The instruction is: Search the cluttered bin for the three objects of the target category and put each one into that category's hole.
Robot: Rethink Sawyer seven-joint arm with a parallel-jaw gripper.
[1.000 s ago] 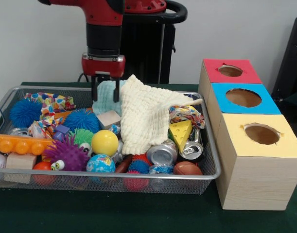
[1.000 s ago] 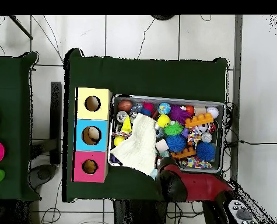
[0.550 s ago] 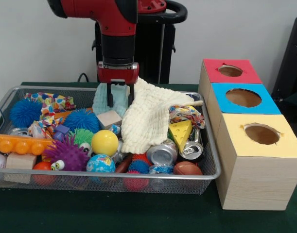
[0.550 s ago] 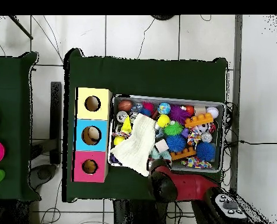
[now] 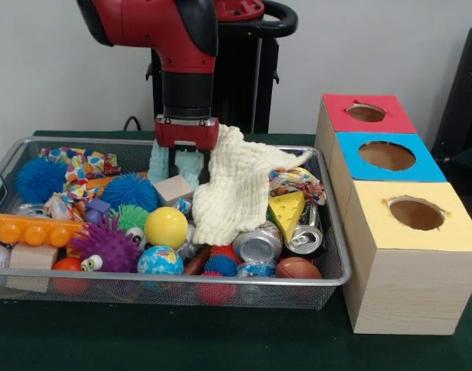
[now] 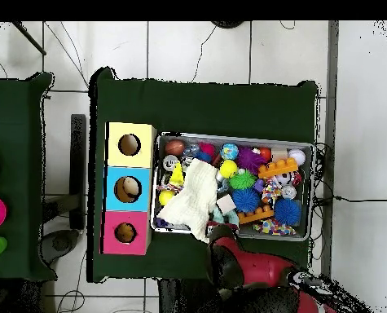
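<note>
- Reaching down into the back of the wire bin (image 5: 328,270), the gripper (image 5: 187,164) has its fingers (image 5: 174,160) sunk into a pale teal cloth (image 5: 160,162); they are wide open at its folds, so it is not yet pinched, and the pads themselves are hidden in the fabric.
- The target category is not stated; judging by the reach, it is probably cloths. A larger cream cloth (image 5: 236,185) lies draped just beside the gripper, over the middle of the clutter, and a patterned fabric piece (image 5: 85,165) sits at the bin's far-left corner.
- Three boxes stand beside the bin: the red hole (image 5: 366,113), blue hole (image 5: 387,156) and yellow hole (image 5: 415,213). The front view shows nothing poking from any of them; their insides cannot be read.
- As a judgement, the task is at an early stage: the teal cloth is not yet lifted clear, and carrying it to its hole, then finding two more, is left.
- Balls, cans and blocks fill the rest of the bin.
</note>
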